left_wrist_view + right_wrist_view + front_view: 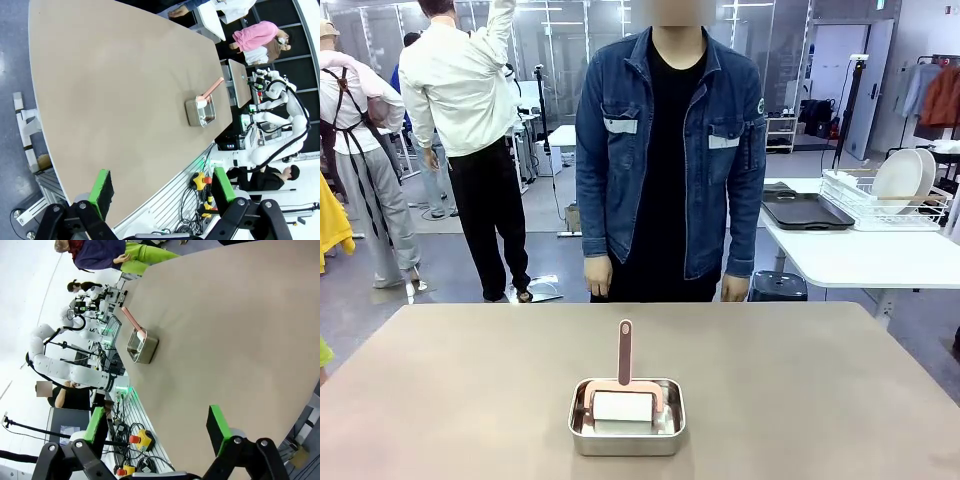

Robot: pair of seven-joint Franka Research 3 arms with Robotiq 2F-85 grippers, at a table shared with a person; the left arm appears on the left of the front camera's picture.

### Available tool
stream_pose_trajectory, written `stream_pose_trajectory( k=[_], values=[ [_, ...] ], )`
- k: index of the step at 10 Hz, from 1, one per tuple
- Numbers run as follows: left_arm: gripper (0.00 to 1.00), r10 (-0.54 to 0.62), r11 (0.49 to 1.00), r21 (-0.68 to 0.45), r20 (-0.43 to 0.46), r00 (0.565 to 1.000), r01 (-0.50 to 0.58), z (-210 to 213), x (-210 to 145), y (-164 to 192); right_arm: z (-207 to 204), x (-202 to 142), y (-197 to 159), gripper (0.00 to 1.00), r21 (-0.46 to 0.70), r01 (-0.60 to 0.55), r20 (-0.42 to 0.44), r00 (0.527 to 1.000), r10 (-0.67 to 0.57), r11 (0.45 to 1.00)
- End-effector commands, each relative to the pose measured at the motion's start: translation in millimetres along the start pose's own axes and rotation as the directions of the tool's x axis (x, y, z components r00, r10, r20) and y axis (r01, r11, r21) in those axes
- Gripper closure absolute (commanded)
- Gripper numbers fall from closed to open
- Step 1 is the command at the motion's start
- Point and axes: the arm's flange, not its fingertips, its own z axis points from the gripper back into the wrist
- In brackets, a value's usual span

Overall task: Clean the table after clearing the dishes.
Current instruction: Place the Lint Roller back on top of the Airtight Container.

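Note:
The taupe table (470,380) has a small steel pan (627,415) near its front middle. In the pan rests a cleaning tool with a white pad (623,406) and a pink handle (624,352) pointing toward the person. The dishes, white plates (905,175), stand upright in a wire rack on the side table, next to dark trays (807,211). My left gripper (161,187) hangs open above the table's edge, far from the pan (201,111). My right gripper (156,424) is open too, high over the opposite edge and well off from the pan (142,347).
A person in a denim jacket (665,150) stands at the table's far edge, hands down at the sides. The smaller white table (860,260) sits at the back right. Other people stand farther off at the back left.

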Motion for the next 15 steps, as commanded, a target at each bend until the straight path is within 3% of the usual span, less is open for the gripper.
stream_pose_trajectory(
  k=[1, 15],
  values=[
    [0.00, 0.012, 1.000, 0.011, 0.005, 1.000, -0.012, 2.3, -1.4, -3.7, -4.2, -5.4, 5.4, 0.00, 0.010, -0.012, 0.004, 1.000, 0.012, 1.000],
    [0.00, 0.012, 1.000, 0.011, 0.005, 1.000, -0.012, 2.3, -1.4, -3.7, -4.2, -5.4, 5.4, 0.00, 0.010, -0.012, 0.004, 1.000, 0.012, 1.000]
  ],
)
